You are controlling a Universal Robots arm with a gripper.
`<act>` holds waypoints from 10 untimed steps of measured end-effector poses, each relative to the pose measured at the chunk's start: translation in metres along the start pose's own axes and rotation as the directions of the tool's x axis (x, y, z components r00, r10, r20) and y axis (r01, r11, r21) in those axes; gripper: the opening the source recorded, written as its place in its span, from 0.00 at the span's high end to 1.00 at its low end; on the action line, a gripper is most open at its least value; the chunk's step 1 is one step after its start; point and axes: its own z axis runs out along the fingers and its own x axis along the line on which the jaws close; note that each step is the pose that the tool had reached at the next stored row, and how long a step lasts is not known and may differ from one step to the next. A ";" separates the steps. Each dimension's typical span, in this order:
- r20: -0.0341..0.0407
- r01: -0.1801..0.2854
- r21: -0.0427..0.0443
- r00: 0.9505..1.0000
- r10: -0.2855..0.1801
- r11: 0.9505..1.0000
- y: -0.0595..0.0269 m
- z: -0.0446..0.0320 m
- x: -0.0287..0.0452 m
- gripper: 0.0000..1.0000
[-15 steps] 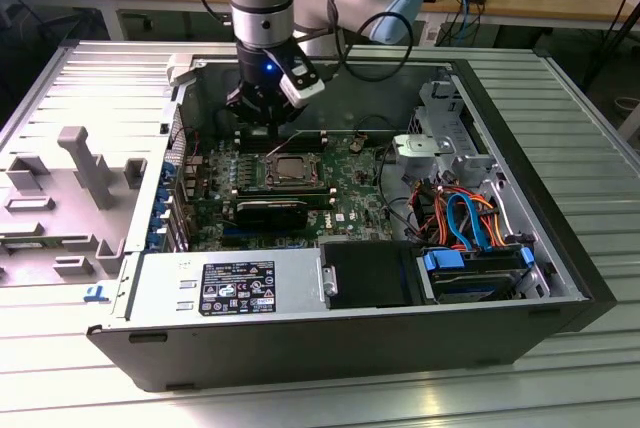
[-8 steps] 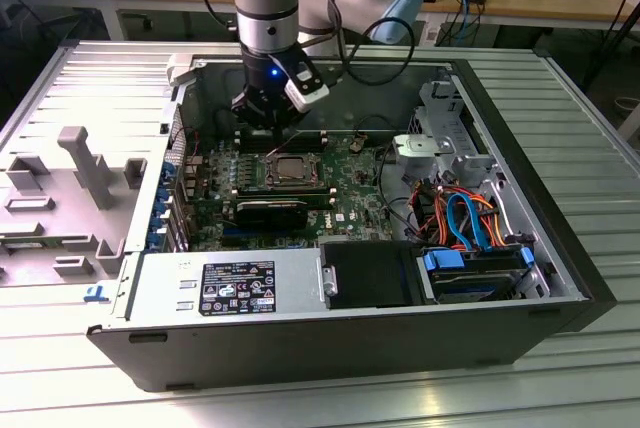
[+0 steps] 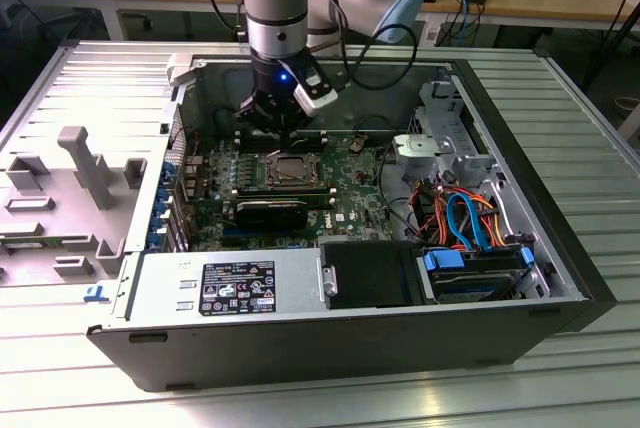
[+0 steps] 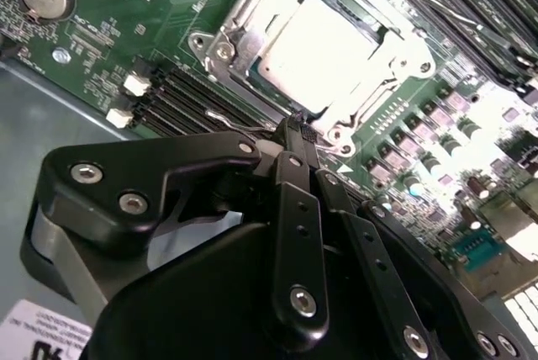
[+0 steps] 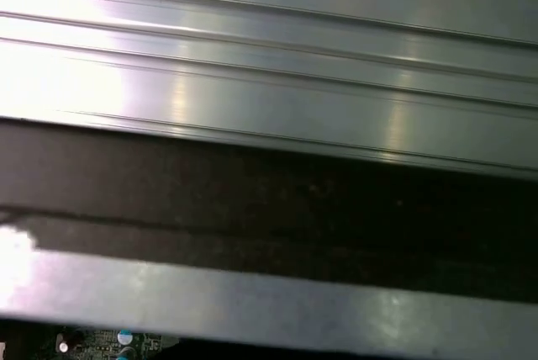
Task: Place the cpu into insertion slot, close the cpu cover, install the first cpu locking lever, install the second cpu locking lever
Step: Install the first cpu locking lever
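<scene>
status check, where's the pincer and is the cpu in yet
Pincer shut, tips down by the socket's corner at a thin wire lever. Cpu seated in the insertion slot, cpu cover down over it. Nothing in the way.

An open computer case (image 3: 560, 278) lies on a ribbed metal table (image 3: 560, 88). Inside it, the circuit board (image 3: 355, 188) lies flat. The insertion slot (image 3: 290, 170) sits on the board, with the cpu (image 4: 324, 53) in it and the cpu cover (image 4: 252, 19) around it. The gripper (image 3: 272, 120) hangs just behind the slot. Drive cables (image 3: 465, 220) lie toward the exterior view's right.
</scene>
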 end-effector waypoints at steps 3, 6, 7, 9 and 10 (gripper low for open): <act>0.000 0.000 0.000 1.000 0.000 1.000 -0.0005 0.0021 -0.0044 0.89; 0.000 0.000 0.000 1.000 0.000 1.000 -0.0010 0.0044 -0.0087 0.89; 0.000 0.000 0.000 1.000 0.000 1.000 -0.0012 0.0053 -0.0103 0.89; 0.000 0.000 0.000 1.000 0.000 1.000 -0.0015 0.0071 -0.0131 0.89; 0.000 0.000 0.000 1.000 0.000 1.000 -0.0016 0.0083 -0.0138 0.89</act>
